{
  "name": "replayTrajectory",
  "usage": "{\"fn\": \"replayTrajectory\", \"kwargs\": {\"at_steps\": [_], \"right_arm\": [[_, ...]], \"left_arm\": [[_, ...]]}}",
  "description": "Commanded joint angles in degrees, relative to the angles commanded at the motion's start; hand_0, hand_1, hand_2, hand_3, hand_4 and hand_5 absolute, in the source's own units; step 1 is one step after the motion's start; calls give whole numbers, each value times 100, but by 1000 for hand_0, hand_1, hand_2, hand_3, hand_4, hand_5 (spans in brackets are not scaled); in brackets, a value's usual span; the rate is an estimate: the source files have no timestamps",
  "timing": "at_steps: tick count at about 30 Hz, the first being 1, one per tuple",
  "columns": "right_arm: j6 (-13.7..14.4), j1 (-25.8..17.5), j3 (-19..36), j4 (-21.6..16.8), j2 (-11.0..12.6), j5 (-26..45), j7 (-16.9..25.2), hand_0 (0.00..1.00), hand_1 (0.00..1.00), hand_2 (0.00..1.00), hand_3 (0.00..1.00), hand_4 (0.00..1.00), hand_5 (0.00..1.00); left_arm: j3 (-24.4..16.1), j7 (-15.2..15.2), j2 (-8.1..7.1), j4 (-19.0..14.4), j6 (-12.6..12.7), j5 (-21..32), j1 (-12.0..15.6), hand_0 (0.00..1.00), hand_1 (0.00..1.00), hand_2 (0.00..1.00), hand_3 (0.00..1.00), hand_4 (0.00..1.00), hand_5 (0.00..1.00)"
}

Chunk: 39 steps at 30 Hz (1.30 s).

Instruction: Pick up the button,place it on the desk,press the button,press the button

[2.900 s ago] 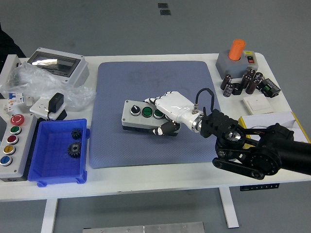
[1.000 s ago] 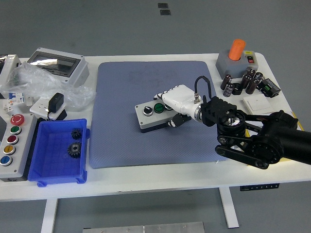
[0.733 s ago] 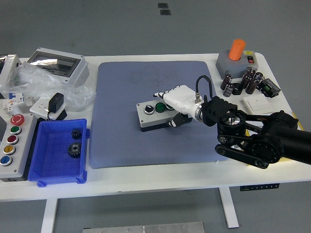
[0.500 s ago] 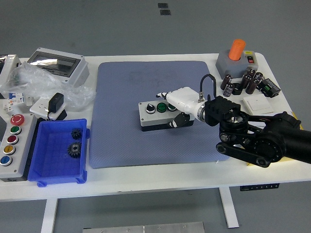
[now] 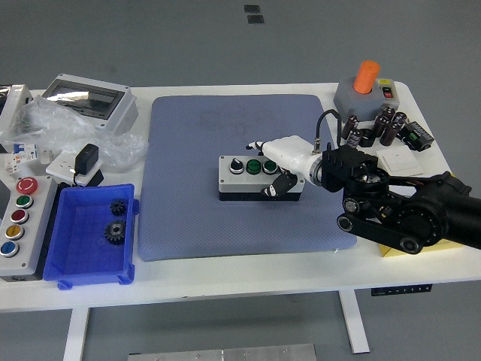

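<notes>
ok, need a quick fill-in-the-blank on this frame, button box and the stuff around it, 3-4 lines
1. The button box lies on the ____ mat.
2. The right hand is at the box's ____ end.
3. The blue bin holds two black ____.
4. The cylinder on the grey base at the far right is ____.

Missing words: blue-grey; right; gears; orange

The white tabletop (image 5: pixel 248 274) carries one blue-grey mat (image 5: pixel 195 143), two grey push-button boxes (image 5: pixel 248 174) (image 5: pixel 19 226), one blue plastic bin (image 5: pixel 64 259) holding two black gears (image 5: pixel 117 207) (image 5: pixel 114 232), one orange-topped grey block (image 5: pixel 363 94), and perhaps eight dark cylindrical capacitors (image 5: pixel 376 128).
</notes>
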<state>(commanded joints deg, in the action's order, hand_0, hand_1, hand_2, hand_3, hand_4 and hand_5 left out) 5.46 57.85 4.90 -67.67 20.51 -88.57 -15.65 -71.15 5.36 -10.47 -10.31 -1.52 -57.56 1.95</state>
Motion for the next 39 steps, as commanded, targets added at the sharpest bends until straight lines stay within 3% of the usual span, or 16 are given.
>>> {"fn": "replayTrajectory", "kwargs": {"at_steps": [3, 4, 9, 10, 15, 16, 25, 35, 39], "right_arm": [[-108, 9, 36, -5, 23, 72, -21, 779, 726, 843, 983, 782, 39], [-136, 11, 44, -10, 32, 88, -27, 805, 771, 906, 998, 796, 55], [-272, 36, 100, -60, 90, 162, -45, 805, 771, 906, 998, 796, 55], [-294, 40, 112, -65, 96, 173, -50, 856, 825, 986, 998, 807, 65], [-377, 39, 164, -65, 113, 222, -57, 856, 825, 986, 998, 807, 65], [-385, 37, 168, -67, 115, 235, -53, 896, 881, 998, 998, 813, 63], [-494, 45, 244, -184, 197, 302, -114, 912, 922, 998, 998, 825, 53], [-764, 159, 483, -898, 609, 474, -363, 939, 960, 998, 998, 840, 70], [-789, -89, 967, -1404, 1086, 703, -623, 939, 960, 998, 998, 840, 70]], "left_arm": [[-11, 3, 4, 0, -17, -14, 3, 649, 659, 565, 607, 571, 246], [-15, 5, 5, 0, -25, -19, 5, 649, 658, 561, 606, 565, 235], [-72, 20, 10, 0, -95, -75, 13, 649, 658, 561, 606, 565, 235], [-85, 21, 11, 0, -115, -86, 13, 649, 659, 560, 606, 565, 231], [-137, 30, 15, 0, -247, -132, 10, 649, 659, 560, 606, 565, 231], [-151, 34, 16, 0, -281, -142, 10, 650, 661, 554, 602, 559, 222], [-238, 89, 21, 0, -579, -197, 20, 651, 662, 548, 602, 559, 214], [-331, 129, 19, 0, -757, -247, 21, 661, 666, 542, 602, 559, 192], [-324, 104, 31, 0, -765, -225, 30, 661, 666, 542, 602, 559, 192]]}}
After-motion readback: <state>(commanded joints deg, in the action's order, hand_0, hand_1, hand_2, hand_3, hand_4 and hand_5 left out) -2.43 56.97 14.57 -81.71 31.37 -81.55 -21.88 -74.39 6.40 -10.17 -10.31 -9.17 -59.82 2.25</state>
